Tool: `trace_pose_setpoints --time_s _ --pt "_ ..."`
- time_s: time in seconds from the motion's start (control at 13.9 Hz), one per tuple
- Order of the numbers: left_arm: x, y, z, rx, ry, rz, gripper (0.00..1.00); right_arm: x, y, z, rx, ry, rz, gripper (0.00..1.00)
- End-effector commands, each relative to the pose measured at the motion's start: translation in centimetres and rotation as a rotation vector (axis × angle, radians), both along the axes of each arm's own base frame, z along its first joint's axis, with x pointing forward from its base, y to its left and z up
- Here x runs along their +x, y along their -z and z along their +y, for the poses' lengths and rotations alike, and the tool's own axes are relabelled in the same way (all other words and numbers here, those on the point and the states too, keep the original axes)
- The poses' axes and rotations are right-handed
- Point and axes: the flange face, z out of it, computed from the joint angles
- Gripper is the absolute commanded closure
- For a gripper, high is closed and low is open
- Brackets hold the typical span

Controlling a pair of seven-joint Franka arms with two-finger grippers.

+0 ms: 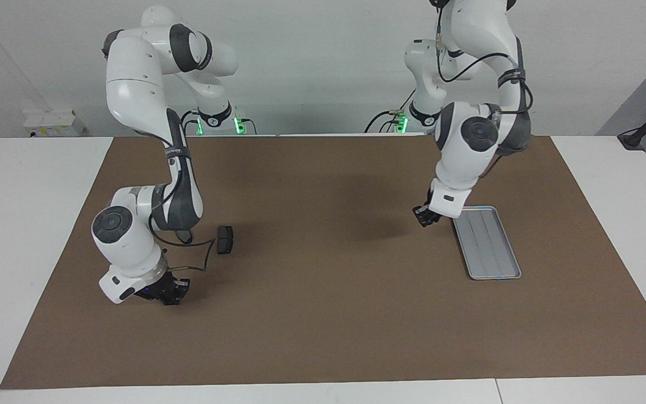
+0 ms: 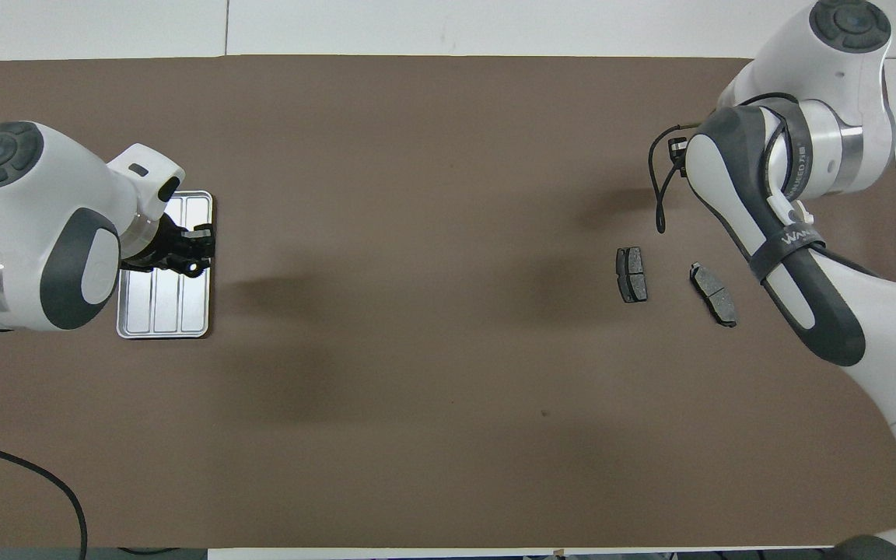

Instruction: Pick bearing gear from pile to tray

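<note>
here the left hand (image 1: 427, 216) is seen raised over the brown mat (image 1: 323, 292), just beside the tray (image 1: 494, 264) at its edge toward the middle of the counter (image 1: 31, 185); in the overhead view the same hand (image 2: 193, 253) is laid over that edge of the tray (image 2: 154, 307). its fingertips are drawn nearly together, and whether a small part is clamped between them cannot be told. the tray is found flat on the mat toward the left arm's end of the counter, and nothing is made out on the bare part of its ribbed floor.

the right hand (image 1: 169, 294) is raised over the mat toward the right arm's end, with its fingertips brought together; what is pinched between them, if anything, cannot be told, as it is hidden under the wrist from above. two dark brake pads (image 2: 631, 274) (image 2: 713, 293) are seen lying on the mat nearer to the robots than that hand, just apart from each other; only one (image 1: 225, 239) is shown in the facing view.
</note>
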Motion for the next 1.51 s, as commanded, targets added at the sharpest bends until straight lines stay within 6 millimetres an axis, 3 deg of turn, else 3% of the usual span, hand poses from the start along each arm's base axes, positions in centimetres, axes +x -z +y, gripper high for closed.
trace_pose_setpoints --time_s 0.0,0.07,0.36,0.58,0.79,0.93,1.22,1.44 --pt "-2.0 1.2 4.6 -0.024 0.077 -0.024 1.00 -3.4 -7.8 8.9 0.012 0.134 0.055 1.00" --pt "-2.5 2.0 5.5 -0.026 0.091 -0.040 1.00 -4.5 -9.2 12.4 0.027 0.215 0.062 1.00" --pt "-4.2 3.6 7.7 -0.029 0.087 -0.065 1.00 -9.8 -10.9 27.8 0.077 0.519 0.019 1.00" --pt "-4.8 4.6 7.7 -0.029 0.072 -0.065 1.00 -13.3 -9.5 35.2 0.100 0.589 0.007 1.00" --pt "-5.8 6.3 7.8 -0.026 0.071 -0.085 1.00 -15.4 -5.7 38.9 0.099 0.620 -0.012 1.00" --pt "-5.8 6.3 7.8 -0.026 0.072 -0.090 1.00 -16.4 -1.1 42.2 0.072 0.634 -0.037 1.00" --pt "-5.8 6.4 7.8 -0.025 0.074 -0.093 1.00 -16.0 3.8 43.4 0.076 0.652 -0.066 1.00" --pt "-6.0 7.2 7.8 -0.023 0.072 -0.099 1.00 -16.4 6.9 43.0 0.095 0.652 -0.081 1.00"
